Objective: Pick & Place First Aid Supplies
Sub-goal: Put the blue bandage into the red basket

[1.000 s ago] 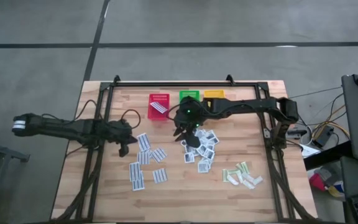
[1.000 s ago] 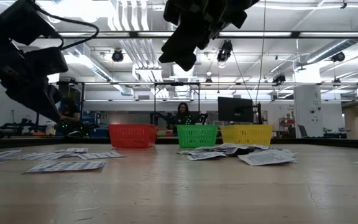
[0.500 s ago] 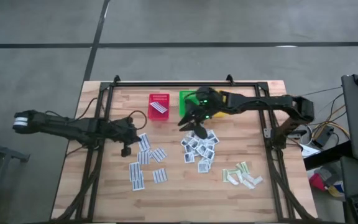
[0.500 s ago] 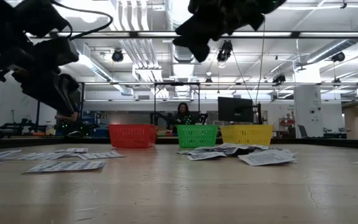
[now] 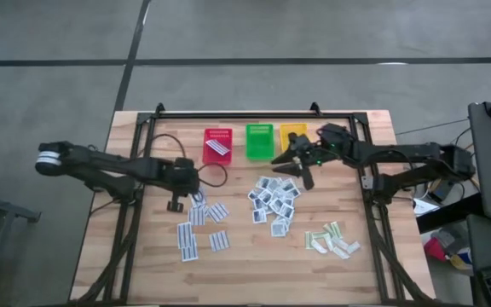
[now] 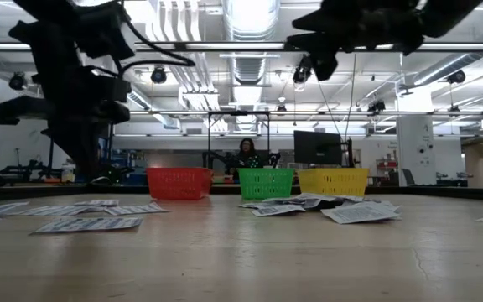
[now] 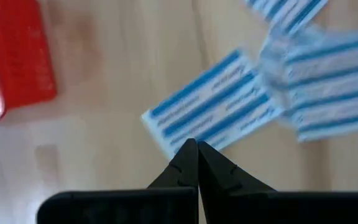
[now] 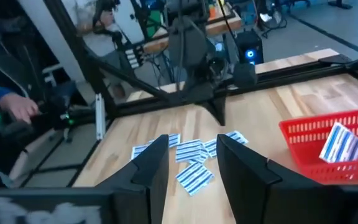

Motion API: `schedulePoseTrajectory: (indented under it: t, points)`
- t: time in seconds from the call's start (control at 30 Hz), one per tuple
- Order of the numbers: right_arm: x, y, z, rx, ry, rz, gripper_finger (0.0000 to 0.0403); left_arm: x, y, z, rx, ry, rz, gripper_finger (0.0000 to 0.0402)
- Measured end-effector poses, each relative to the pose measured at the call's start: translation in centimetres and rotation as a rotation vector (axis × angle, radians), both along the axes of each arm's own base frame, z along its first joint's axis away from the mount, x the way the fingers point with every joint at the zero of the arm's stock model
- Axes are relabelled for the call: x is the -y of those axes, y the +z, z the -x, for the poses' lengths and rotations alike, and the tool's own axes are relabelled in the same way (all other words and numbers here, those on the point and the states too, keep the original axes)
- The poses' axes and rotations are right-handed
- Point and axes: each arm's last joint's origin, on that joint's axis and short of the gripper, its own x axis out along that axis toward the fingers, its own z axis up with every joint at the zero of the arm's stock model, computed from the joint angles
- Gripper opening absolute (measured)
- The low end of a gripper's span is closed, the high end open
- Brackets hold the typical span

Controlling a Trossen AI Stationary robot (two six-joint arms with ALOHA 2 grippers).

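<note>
Left pincer [image 5: 177,203] pinched fully together, empty, just over the striped oblong packets [image 5: 201,223] south-west of the red basket [image 5: 218,145], which holds 1 packet. Right pincer [image 5: 299,167] parted, empty, near the yellow basket [image 5: 292,134]. Square packets [image 5: 273,201] lie mid-bench [image 5: 373,264].

right claw [image 5: 296,167] withdrawn toward yellow basket [image 5: 292,132]

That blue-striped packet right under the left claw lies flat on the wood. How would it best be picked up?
Probably from straight above, pinching a short end. The blue-striped packet lies flat and thin on the table, its near end free. The left gripper is shut just over that end; it would need to open first.
</note>
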Motion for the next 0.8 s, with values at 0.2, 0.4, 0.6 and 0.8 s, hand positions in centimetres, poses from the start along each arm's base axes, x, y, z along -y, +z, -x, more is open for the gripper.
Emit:
schedulePoseTrajectory:
  t: [0.2, 0.4, 0.6, 0.8]
  points:
    - [-0.5, 0.3, 1.8, 0.036, -0.003, -0.009, 0.0131, -0.1, 0.1, -1.1, -0.033, 0.005, -0.008, 0.0000]
    - [-0.6, 0.6, 2.1, 0.058, -0.002, 0.023, 0.0123, -0.1, -0.6, -1.3, -0.038, 0.197, 0.048, 0.0000]
    - [-0.4, 0.0, 1.6, 0.024, -0.002, 0.013, 0.0128, -0.5, -1.2, -1.2, -0.045, 0.334, 0.080, 0.0000]
    - [-0.4, -0.5, 1.4, 0.006, -0.002, 0.008, 0.0134, -0.9, -1.1, -1.2, -0.035, 0.366, 0.085, 0.0007]
